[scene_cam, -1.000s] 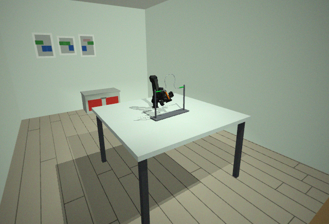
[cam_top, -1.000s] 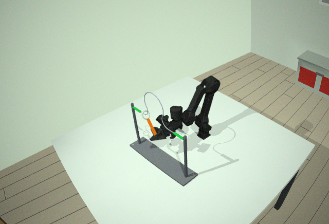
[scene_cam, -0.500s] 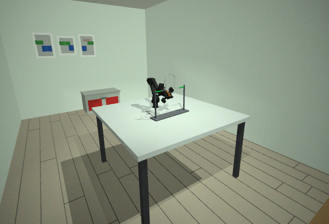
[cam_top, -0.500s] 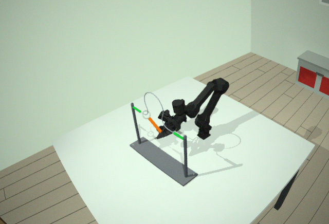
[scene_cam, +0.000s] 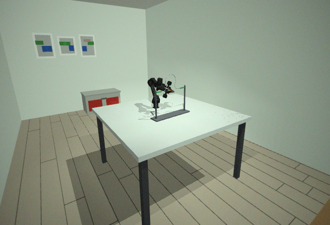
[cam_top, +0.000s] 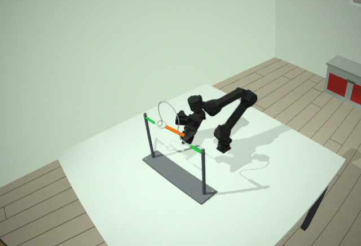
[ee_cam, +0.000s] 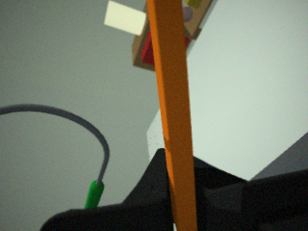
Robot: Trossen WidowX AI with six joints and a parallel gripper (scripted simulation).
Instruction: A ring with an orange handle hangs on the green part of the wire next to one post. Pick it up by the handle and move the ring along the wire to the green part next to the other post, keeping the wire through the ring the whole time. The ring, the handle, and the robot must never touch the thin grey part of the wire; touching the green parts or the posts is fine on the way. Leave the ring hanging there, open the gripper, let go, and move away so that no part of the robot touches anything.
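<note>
The end effector is closed on the handle; the ring is around the wire, near one green part

counter: smooth and matt from edge to edge, like laminate
legs under the counter's corners: dark, matt, like painted metal
base plate inward from the counter's edges: flat, matt, metal-like
wire: smooth, grey, metal-looking
green part: smooth, plastic-looking
handle: matt, plastic-looking, slightly grainy
jaws: black, dull, plastic-looking
floor beyond the counter's edges: wood-look planks, low sheen
</note>
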